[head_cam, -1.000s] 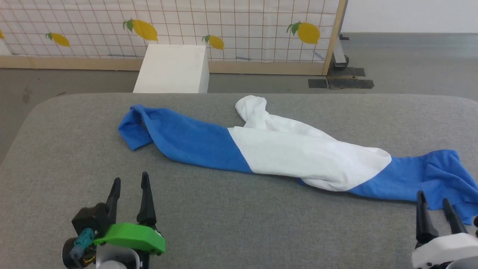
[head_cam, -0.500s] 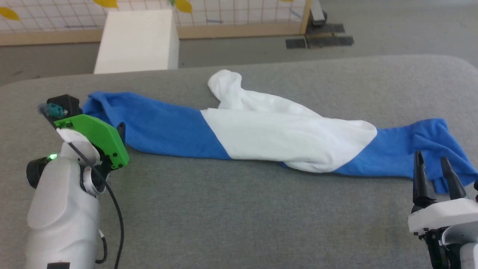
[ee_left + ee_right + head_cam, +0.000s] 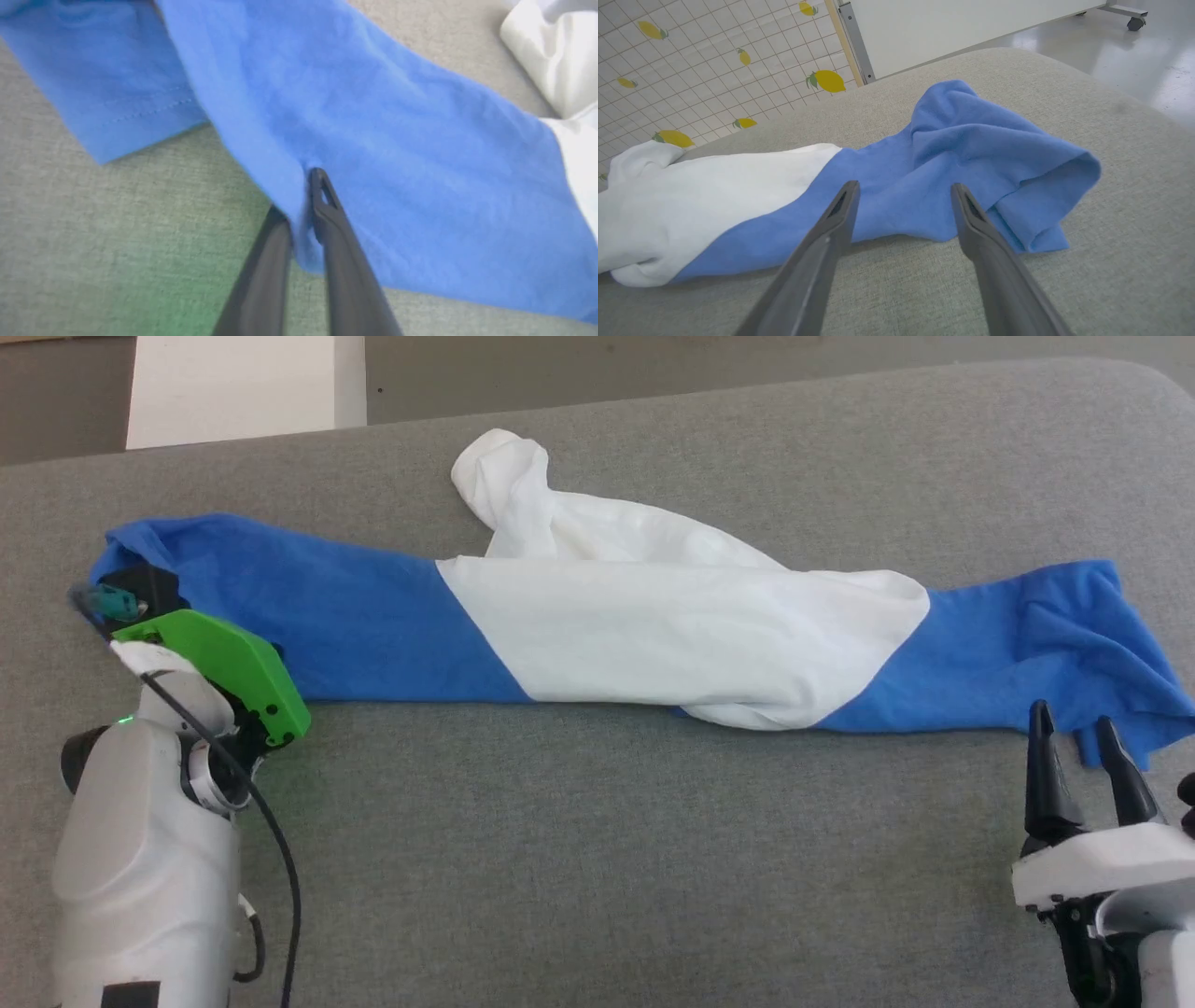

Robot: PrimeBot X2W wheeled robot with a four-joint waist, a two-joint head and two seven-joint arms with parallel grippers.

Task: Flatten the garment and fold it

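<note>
The grey padded surface (image 3: 597, 859) takes up most of the head view, and the garment (image 3: 672, 635) lies on its far half, pulled out into one long rumpled band rather than spread flat. Its long axis runs left to right across the surface, roughly parallel to the near edge. One blue sleeve (image 3: 355, 616) points to the robot's left and the other blue sleeve (image 3: 1046, 644) to its right. The plain white body sits in the middle and meets each sleeve along a slanted seam. From the body's far side a twisted white lobe (image 3: 499, 476) sticks out toward the far edge. The right-hand sleeve is bunched and doubled over on itself, and in the right wrist view its open end curls into a loose fold. The left-hand sleeve end is also folded back, and the left wrist view shows a stitched hem there. The left gripper (image 3: 299, 196) has its two dark fingers drawn close together on a ridge of blue cloth at the near edge of the left sleeve, pinching the garment. The right gripper (image 3: 1072, 714) stands with its fingers well apart and nothing between them, its tips just short of the near edge of the right sleeve. A white box (image 3: 233, 387) stands on the floor beyond the surface.
</note>
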